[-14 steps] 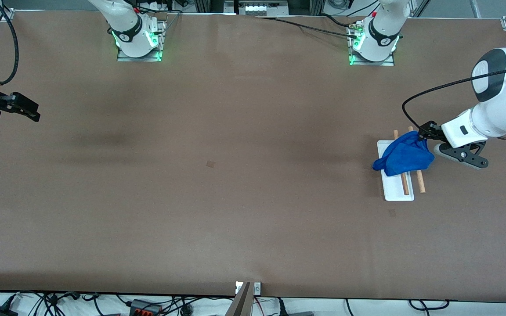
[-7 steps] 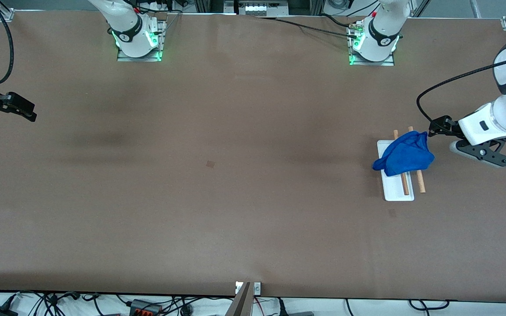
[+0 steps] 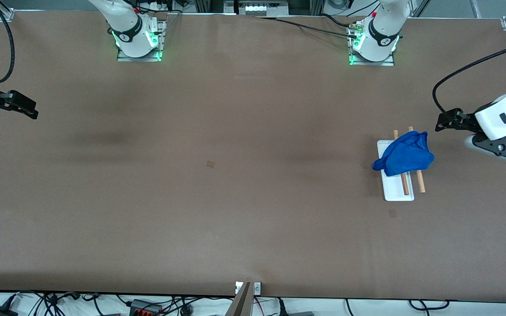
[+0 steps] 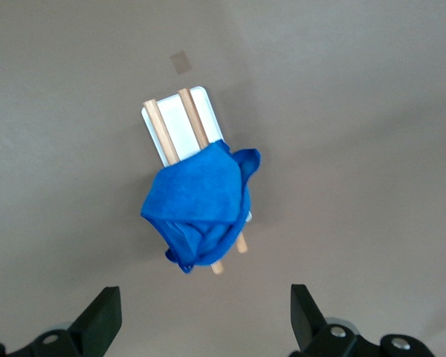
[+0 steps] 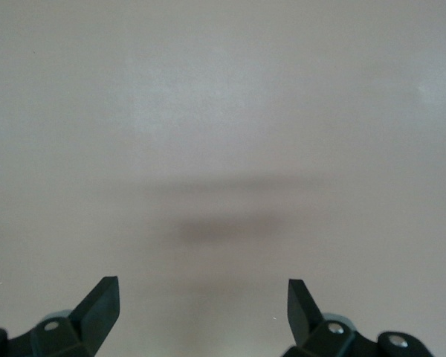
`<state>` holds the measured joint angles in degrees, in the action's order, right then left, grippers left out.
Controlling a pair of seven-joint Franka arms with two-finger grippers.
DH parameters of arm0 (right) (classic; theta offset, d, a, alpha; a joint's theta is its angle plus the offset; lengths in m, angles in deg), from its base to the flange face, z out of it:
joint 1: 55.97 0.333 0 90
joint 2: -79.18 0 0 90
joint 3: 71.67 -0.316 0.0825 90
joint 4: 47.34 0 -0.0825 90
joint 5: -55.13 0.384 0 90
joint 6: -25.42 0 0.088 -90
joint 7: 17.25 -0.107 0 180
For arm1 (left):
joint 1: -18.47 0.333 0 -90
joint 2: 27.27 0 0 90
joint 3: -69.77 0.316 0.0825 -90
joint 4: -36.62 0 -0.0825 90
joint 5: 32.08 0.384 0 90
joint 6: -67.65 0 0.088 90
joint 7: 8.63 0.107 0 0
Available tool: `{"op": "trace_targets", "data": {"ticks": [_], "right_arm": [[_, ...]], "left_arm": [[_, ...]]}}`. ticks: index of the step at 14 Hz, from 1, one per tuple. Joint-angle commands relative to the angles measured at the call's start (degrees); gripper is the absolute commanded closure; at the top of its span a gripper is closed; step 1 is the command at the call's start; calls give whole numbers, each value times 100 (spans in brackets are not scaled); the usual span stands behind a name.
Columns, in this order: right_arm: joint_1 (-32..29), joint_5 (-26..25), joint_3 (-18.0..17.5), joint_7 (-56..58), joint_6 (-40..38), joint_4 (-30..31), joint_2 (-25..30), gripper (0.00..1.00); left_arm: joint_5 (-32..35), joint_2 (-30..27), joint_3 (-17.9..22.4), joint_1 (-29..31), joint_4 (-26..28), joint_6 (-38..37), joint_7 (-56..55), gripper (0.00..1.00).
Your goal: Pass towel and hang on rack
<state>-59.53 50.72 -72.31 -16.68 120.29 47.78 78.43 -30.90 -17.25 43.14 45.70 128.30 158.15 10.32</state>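
The towel (image 3: 404, 156) is lying draped over the rack (image 3: 397, 186), at the worktop's 3 o'clock, so hanging looks done. Left gripper (image 3: 442, 124), empty, jaws apart, is hovering beside it; right gripper (image 3: 29, 110) is waiting at 9 o'clock, jaws apart.

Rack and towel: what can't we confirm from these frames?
- Rack: its wire support shows in no view; the rods and blue towel cover it from above.
- Towel: how far it hangs below the rods is unreadable in front and left wrist views.
- Right tool: partly cut off at the front view's edge.
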Motion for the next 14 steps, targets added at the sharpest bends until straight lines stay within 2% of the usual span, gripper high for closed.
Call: {"op": "trace_targets", "data": {"ticks": [1,3,5,7,10,11,14], "right_arm": [[-48,124,-15,109,-48,41,93,0],[-39,124,-15,101,-57,59,93,0],[-39,185,-15,92,-48,103,84,0],[-92,588,28,101,-39,147,75,0],[-39,468,-15,250,-57,156,93,0],[-48,458,-15,294,-48,147,93,0],[-57,300,-7,373,-66,156,224,0]], "left_arm": [[-29,642,-9,-209,-1037,-752,-417,0],[-20,389,122,-445,-915,-735,-681,0],[-29,-137,857,-1146,-364,-369,-709,0],[-177,-560,1596,-1683,252,186,-682,0],[-232,-842,2746,-2658,395,249,-735,0],[-240,-904,2916,-2748,386,249,-735,0],[-267,-887,2979,-2548,386,241,-735,0]]}}
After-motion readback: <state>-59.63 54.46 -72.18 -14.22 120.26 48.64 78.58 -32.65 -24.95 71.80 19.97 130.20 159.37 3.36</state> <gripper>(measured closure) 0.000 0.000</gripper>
